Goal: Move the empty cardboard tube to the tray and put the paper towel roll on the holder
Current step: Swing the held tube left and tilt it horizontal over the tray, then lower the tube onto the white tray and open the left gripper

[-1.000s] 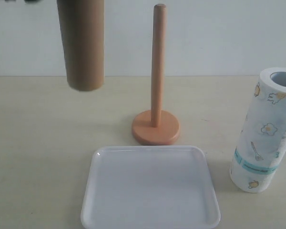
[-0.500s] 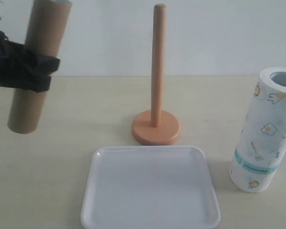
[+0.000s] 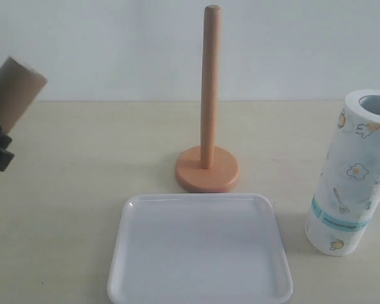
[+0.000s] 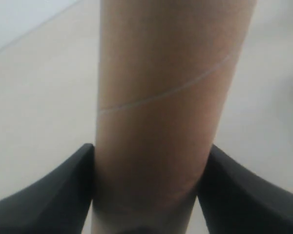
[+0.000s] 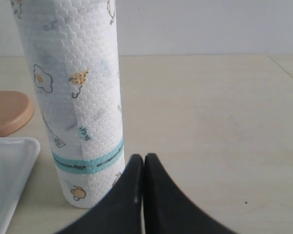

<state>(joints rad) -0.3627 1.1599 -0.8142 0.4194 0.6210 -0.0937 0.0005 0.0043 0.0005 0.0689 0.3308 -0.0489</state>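
Note:
The empty cardboard tube [image 3: 12, 92] is held tilted in the air at the far left edge of the exterior view, mostly cut off. My left gripper [image 4: 149, 185] is shut on the brown tube [image 4: 166, 97], one black finger on each side. The holder [image 3: 209, 95] stands bare at centre, behind the white tray [image 3: 139, 278]. The paper towel roll [image 3: 354, 171] stands upright at the right. My right gripper [image 5: 143, 163] is shut and holds nothing, just beside the paper towel roll [image 5: 73, 92], with the holder's base [image 5: 7, 112] and a tray corner [image 5: 10, 165] beyond.
A pale wall rises behind the beige table [image 3: 82, 190]. The tray lies close in front of the holder's disc base [image 3: 206, 170].
The left gripper has carried the tube down and leftward, tilting it further; it is now mostly out of the exterior view. The right arm, roll, holder and tray have not moved.

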